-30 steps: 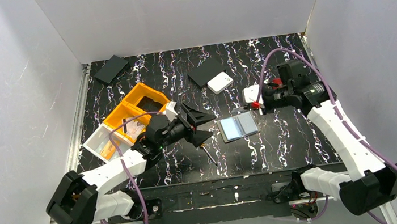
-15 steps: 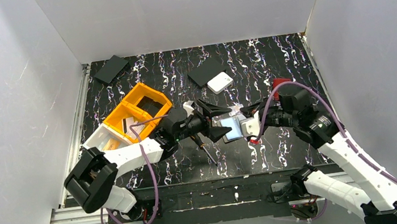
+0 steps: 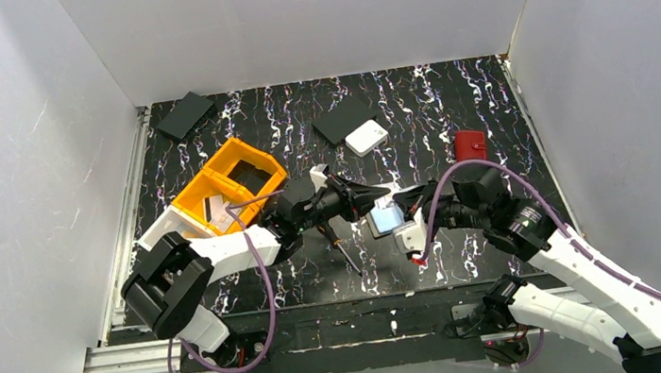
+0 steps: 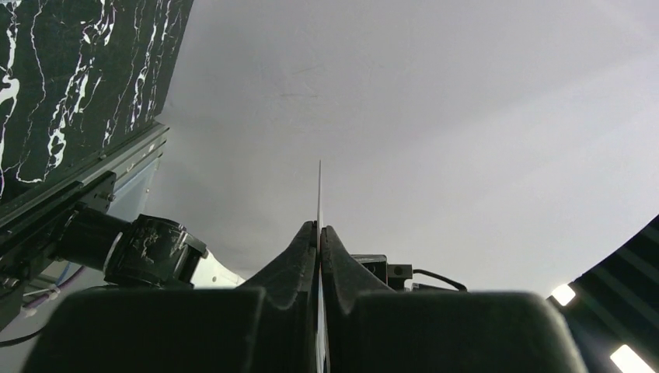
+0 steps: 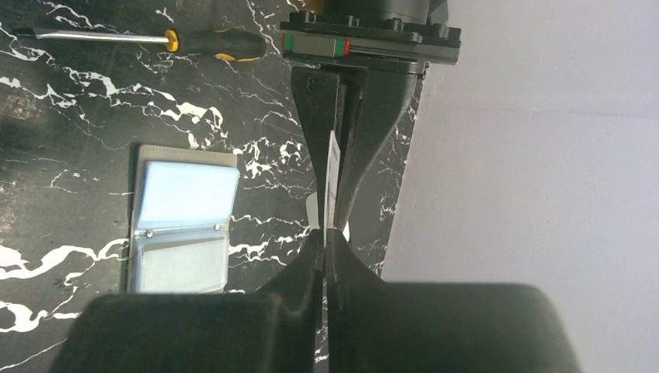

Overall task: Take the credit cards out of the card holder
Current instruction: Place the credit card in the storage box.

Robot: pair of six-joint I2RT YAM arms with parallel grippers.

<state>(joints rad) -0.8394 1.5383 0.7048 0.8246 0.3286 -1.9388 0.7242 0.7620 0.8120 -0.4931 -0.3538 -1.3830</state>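
The card holder (image 5: 186,154) lies opened flat on the black marbled worktop (image 3: 449,96) near its middle. It has a taupe rim and 2 inner panels, 1 pale blue and 1 greyish, with a narrow hinge strip between them. I cannot tell whether those panels are cards or empty sleeves. Well above it I hold 1 thin pale card (image 5: 332,179) edge-on. My left fingers (image 4: 299,256) are pressed together on one end and my right fingers (image 5: 307,276) are pinched tight on the other, the 2 pairs tip to tip. Just left of the holder lies 1 screwdriver (image 5: 221,43) with a black and yellow handle. Farther off sit 1 orange bin (image 3: 232,172) to the left, 2 flat black rectangles (image 3: 185,115) at the far side, 1 white square box (image 3: 366,136) and 1 small red item (image 3: 469,144) on the right.
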